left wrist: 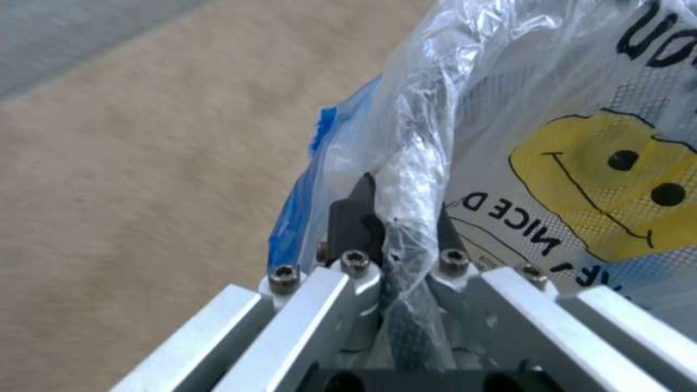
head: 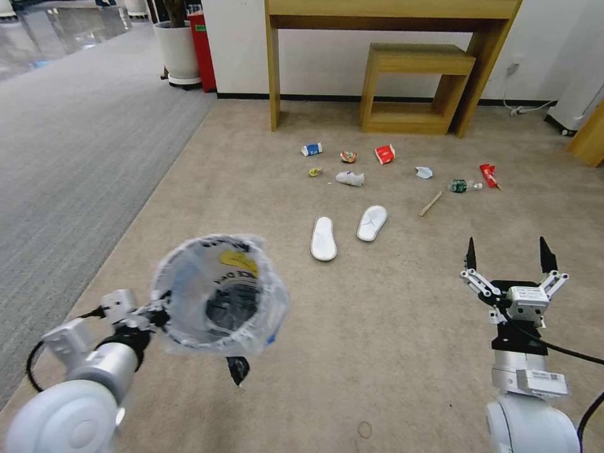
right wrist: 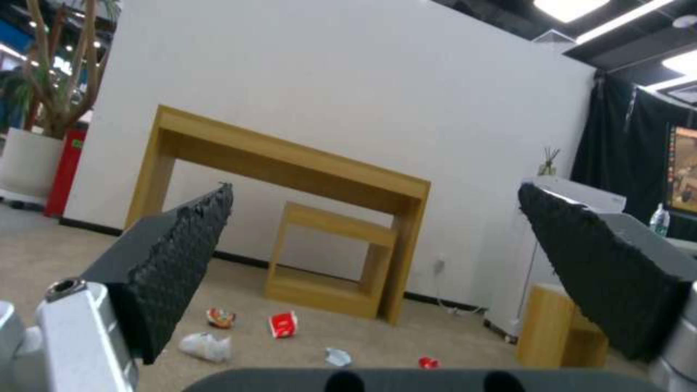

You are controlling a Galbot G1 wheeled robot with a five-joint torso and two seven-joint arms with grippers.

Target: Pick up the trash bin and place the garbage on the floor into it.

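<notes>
**Bin Held Above Floor, Garbage Ahead**

Left gripper (left wrist: pixel 403 218) is clamped on the bag-lined rim of the trash bin (head: pixel 220 296), holding it above the floor (head: pixel 390 327). Right gripper (head: pixel 508 255) is fully spread, holding nothing. Farther ahead, two slippers (head: pixel 323 239) and other garbage (head: pixel 350 178) lie before the wooden table (head: pixel 390 12).

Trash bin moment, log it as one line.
left gripper: shut on bin rim, held up | right gripper: open, empty | garbage: on floor
</notes>
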